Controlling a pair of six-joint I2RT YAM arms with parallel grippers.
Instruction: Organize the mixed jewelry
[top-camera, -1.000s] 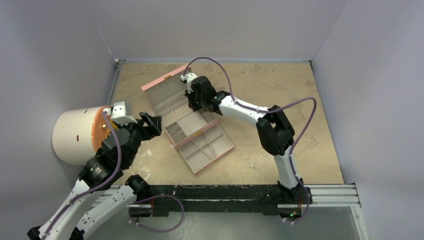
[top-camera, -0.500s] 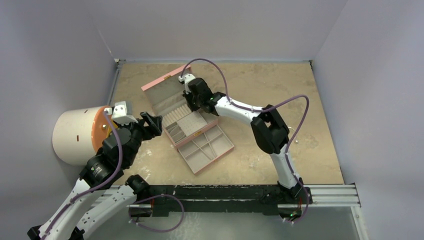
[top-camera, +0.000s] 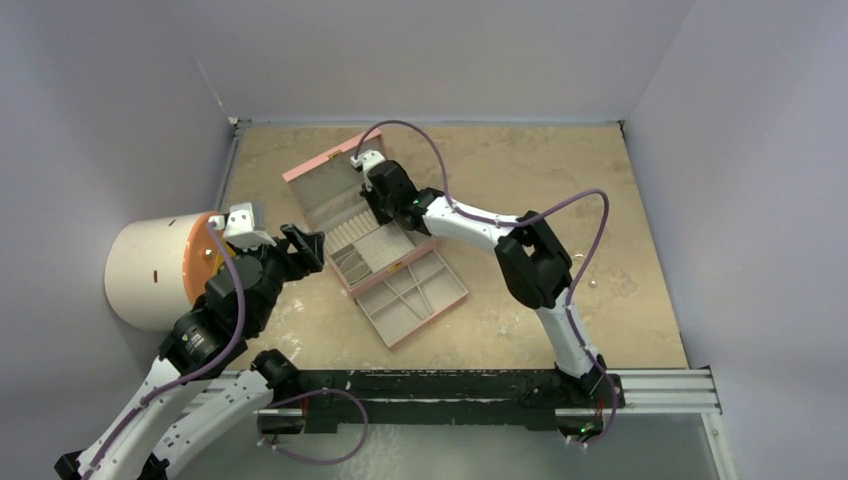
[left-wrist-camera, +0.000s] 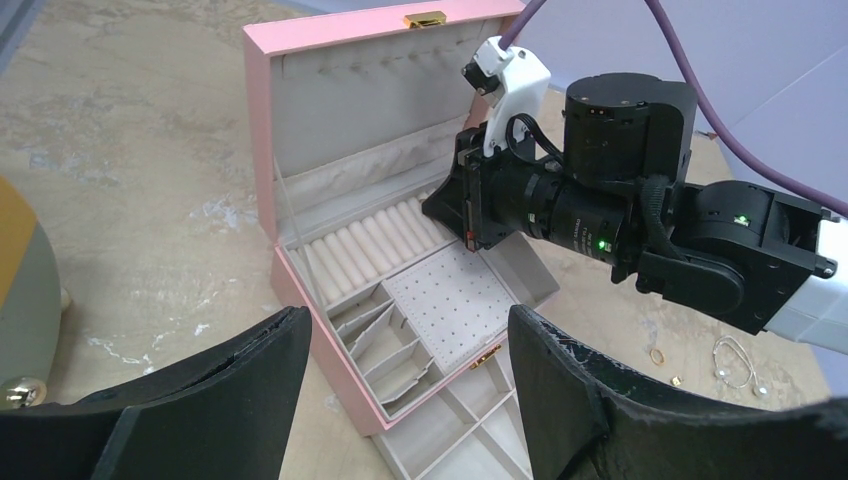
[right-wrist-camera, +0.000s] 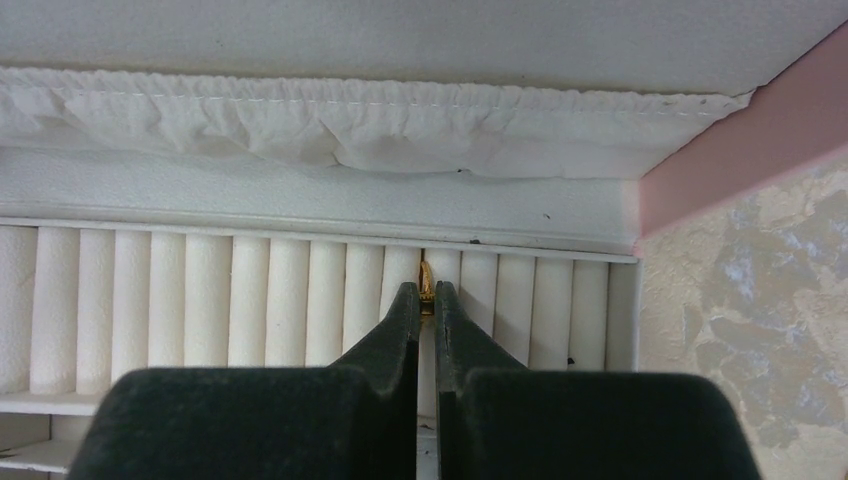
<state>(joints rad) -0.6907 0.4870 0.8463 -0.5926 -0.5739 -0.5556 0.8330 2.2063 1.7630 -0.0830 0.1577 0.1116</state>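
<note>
- Gold piece (right-wrist-camera: 427, 278), tiny and shiny, sits pinched between the closed tips of the right pincer (right-wrist-camera: 427, 303), in a groove between padded white ring rolls (right-wrist-camera: 250, 310).
- These rolls fill the hinge-side tray of the open pink box (left-wrist-camera: 262, 150), and a gathered fabric pocket (right-wrist-camera: 350, 120) lines its lid (left-wrist-camera: 360, 90).
- Left pincer (left-wrist-camera: 405, 335) gapes wide and empty at the box's 9 o'clock.
- More mixed jewelry (left-wrist-camera: 735, 360), thin wire loops, lies on the marbled worktop (left-wrist-camera: 130, 200) at 4 o'clock.

I count one pink hinged jewelry box (left-wrist-camera: 262, 150), one cream-and-orange round drum (top-camera: 150, 270) at far left, and four jewelry pieces: a gold ring (left-wrist-camera: 655, 354), a tiny gold piece (left-wrist-camera: 677, 380) and a thin wire loop (left-wrist-camera: 735, 362) right of the box, plus one gold bit (right-wrist-camera: 427, 283) at my right gripper (right-wrist-camera: 426, 300).
</note>
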